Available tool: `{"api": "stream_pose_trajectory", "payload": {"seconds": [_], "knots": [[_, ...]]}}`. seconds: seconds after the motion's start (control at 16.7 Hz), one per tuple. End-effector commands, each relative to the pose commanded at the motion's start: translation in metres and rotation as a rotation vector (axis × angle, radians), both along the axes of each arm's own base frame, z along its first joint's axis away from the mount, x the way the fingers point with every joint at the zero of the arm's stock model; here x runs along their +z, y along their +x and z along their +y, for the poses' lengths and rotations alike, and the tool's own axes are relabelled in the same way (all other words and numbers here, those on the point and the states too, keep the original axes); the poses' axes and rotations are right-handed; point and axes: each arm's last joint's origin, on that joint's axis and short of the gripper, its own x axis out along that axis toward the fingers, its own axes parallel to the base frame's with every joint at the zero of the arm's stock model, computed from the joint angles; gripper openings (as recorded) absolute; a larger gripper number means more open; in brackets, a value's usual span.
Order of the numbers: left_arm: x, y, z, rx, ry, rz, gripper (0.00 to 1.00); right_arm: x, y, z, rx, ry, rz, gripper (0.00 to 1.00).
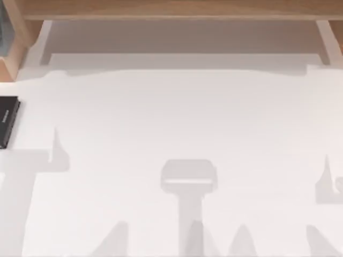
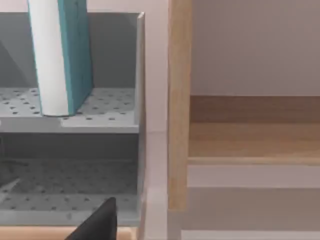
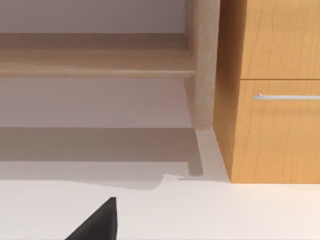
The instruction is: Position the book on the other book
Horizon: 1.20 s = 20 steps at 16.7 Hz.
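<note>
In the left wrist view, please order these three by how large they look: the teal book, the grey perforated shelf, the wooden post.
1. Grey perforated shelf: spans the widest area, both tiers.
2. Wooden post: a tall, narrow strip.
3. Teal book: upright on the upper tier, its top cut off, so its rank against the post is unsure.

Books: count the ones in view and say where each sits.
2. The black book lies flat at the table's left edge. The teal book stands upright on a grey perforated shelf. Others may be hidden.

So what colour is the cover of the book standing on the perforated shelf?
Bright teal, with white page edges; book shows best in the left wrist view.
</note>
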Motion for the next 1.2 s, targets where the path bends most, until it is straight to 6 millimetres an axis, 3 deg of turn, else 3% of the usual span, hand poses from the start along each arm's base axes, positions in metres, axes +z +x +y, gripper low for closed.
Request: {"api": "stream_pose_trajectory", "payload": {"seconds": [0.24,0.48,0.66,0.84,1.02,1.2], "knots": [[0.055,0.056,0.016,-0.004,-0.002,0.001,1.0,0.0,0.0,0.0,0.0,0.0,0.0,1.0],[0.081,0.142,0.048,-0.007,-0.005,0.016,1.0,0.0,0.0,0.0,0.0,0.0,0.0,1.0],[0.072,0.21,0.082,-0.008,-0.01,0.033,1.0,0.0,0.0,0.0,0.0,0.0,0.0,1.0],[0.046,0.263,0.115,-0.008,-0.015,0.047,1.0,0.0,0.0,0.0,0.0,0.0,0.0,1.0],[0.02,0.296,0.139,-0.009,-0.017,0.052,1.0,0.0,0.0,0.0,0.0,0.0,0.0,1.0],[0.008,0.31,0.151,-0.009,-0.017,0.05,1.0,0.0,0.0,0.0,0.0,0.0,0.0,1.0]]}}
